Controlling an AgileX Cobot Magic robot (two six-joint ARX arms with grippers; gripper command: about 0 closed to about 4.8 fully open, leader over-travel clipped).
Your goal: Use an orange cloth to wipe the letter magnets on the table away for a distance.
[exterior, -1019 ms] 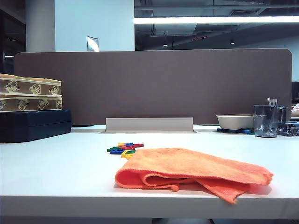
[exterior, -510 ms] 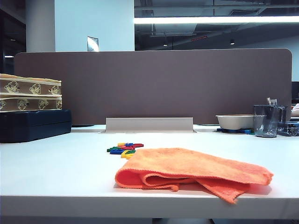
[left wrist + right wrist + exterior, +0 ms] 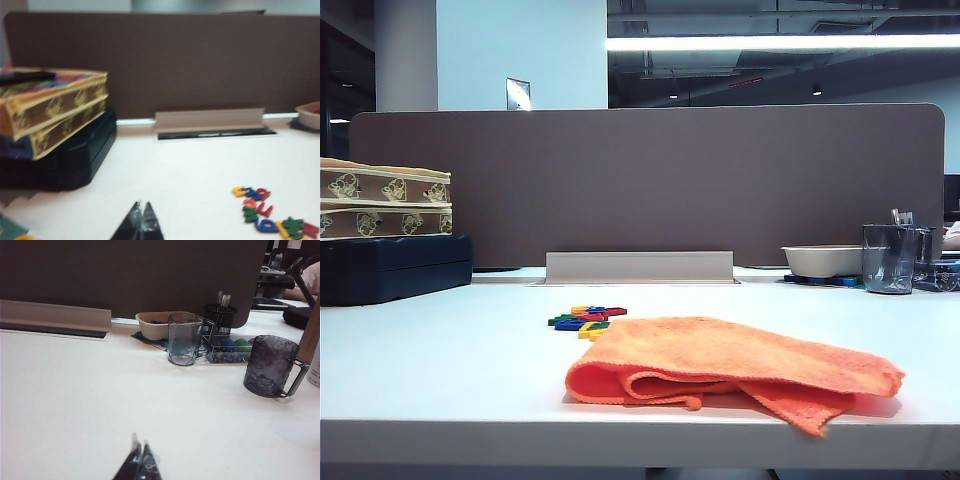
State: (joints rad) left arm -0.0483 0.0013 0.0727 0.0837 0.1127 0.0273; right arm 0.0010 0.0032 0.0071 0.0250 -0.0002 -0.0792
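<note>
The orange cloth lies loosely folded near the front edge of the white table. Just behind its left end sits the cluster of small red, blue, green and yellow letter magnets, which also appear in the left wrist view. My left gripper is shut with nothing in it, high over bare table, well to the side of the magnets. My right gripper is shut and empty too, over bare table. Neither gripper shows in the exterior view, and the cloth shows in neither wrist view.
A dark blue case with two patterned boxes stands at the left. A brown divider panel and a grey cable tray run along the back. At the right are a bowl, a glass cup, a pen holder and a dark mug.
Nothing has moved in the exterior view; cloth and magnets lie as before.
</note>
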